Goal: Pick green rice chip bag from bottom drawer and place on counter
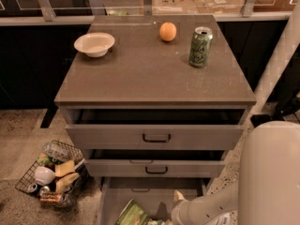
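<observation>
The green rice chip bag [133, 214] lies in the open bottom drawer [140, 193], at the bottom edge of the camera view, partly cut off. My gripper [177, 201] reaches down into this drawer just right of the bag; only a pale tip and the white forearm show. The counter [150, 69] is the grey-brown top of the cabinet, far above the gripper.
On the counter stand a white bowl [94, 44], an orange [168, 31] and a green drink can [200, 47]. The two upper drawers with black handles [156, 138] are slightly open. A wire basket [51, 173] of items sits on the floor at left. My white arm body [272, 172] fills the lower right.
</observation>
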You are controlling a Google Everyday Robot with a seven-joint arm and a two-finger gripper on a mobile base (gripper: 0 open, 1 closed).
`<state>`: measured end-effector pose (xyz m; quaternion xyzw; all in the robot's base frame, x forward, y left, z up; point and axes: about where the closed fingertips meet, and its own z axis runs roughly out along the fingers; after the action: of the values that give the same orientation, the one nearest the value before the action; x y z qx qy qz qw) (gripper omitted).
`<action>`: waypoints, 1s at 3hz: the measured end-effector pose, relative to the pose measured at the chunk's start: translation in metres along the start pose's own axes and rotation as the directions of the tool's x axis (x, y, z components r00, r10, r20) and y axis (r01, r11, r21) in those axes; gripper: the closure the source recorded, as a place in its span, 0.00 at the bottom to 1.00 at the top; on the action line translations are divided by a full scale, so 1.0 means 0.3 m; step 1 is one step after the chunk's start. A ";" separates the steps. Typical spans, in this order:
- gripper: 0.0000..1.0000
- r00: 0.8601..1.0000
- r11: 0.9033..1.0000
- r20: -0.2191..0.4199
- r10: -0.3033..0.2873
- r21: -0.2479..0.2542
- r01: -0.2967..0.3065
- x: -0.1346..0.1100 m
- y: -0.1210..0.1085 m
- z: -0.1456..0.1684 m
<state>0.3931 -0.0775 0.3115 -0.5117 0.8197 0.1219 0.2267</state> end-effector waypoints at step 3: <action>0.00 0.999 0.998 0.045 0.003 -0.062 -0.001 0.008 0.031 0.191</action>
<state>0.3981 -0.0504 0.2604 -0.5147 0.8108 0.1587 0.2289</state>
